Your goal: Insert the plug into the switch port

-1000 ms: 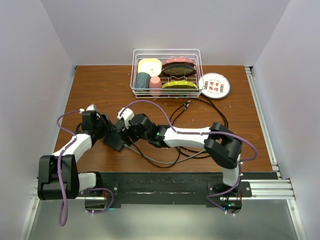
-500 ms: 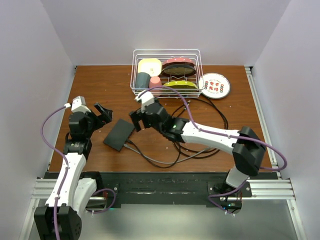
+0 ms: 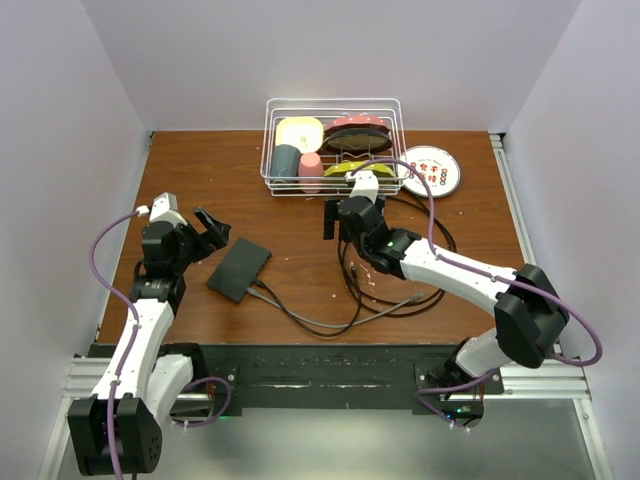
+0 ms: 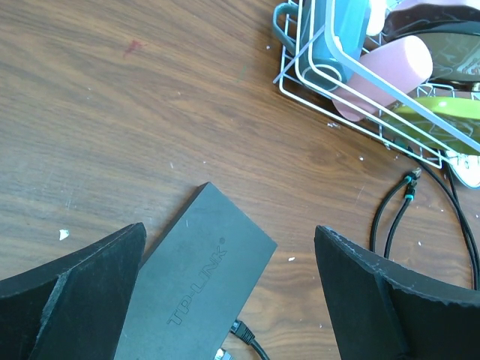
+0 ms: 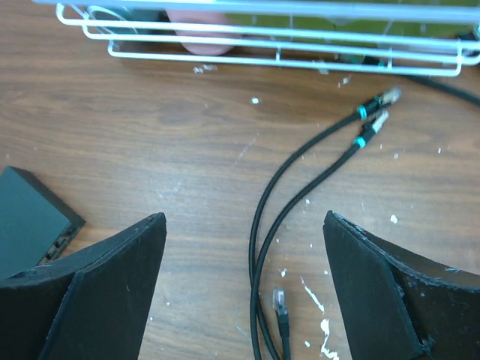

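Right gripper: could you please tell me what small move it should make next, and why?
Probably lower the right gripper onto the loose plug seen between its open fingers and grasp it; it holds nothing, and the switch lies apart.

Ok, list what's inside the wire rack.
The wire rack holds a teal cup, a pink cup, a cream dish, a dark bowl and a yellow-green plate. Anything beneath them is covered.

Robot test lab: wooden tabletop [image 3: 200, 160] boxed in left, right, far by plain white panels [image 3: 60, 120]; aluminium rail [image 3: 540, 375] along near edge; wire dish rack [image 3: 335, 100] at far side.
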`<control>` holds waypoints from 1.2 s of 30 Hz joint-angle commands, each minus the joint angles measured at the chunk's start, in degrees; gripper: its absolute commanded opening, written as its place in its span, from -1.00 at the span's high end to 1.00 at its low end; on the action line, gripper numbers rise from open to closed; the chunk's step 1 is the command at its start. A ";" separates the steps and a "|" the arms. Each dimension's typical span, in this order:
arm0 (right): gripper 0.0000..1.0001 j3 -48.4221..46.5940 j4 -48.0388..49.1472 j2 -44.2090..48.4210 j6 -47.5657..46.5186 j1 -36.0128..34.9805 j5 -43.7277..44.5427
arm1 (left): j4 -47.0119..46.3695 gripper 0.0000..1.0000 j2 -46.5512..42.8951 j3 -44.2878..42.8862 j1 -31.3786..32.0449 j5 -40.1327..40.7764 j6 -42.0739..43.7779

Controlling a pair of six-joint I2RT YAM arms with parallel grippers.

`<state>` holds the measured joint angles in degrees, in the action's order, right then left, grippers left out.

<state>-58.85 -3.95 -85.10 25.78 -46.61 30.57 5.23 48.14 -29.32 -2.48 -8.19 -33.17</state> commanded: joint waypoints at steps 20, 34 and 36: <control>0.08 -6.45 -5.63 -21.77 10.34 6.18 -10.79 | -2.51 -1.00 -0.42 1.81 0.46 -2.27 -0.23; 1.00 -10.58 -6.51 -26.26 -0.63 3.03 -17.90 | -4.00 -1.00 -0.16 2.95 0.46 -2.71 -0.58; 1.00 -10.76 -7.65 -25.56 -2.30 1.71 -19.58 | -3.31 -1.00 0.20 2.34 0.46 -2.80 -0.32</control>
<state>-68.62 -9.21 -110.52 28.99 -41.74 16.62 3.90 47.81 -26.83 -2.42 -9.85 -33.39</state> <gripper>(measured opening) 0.029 0.997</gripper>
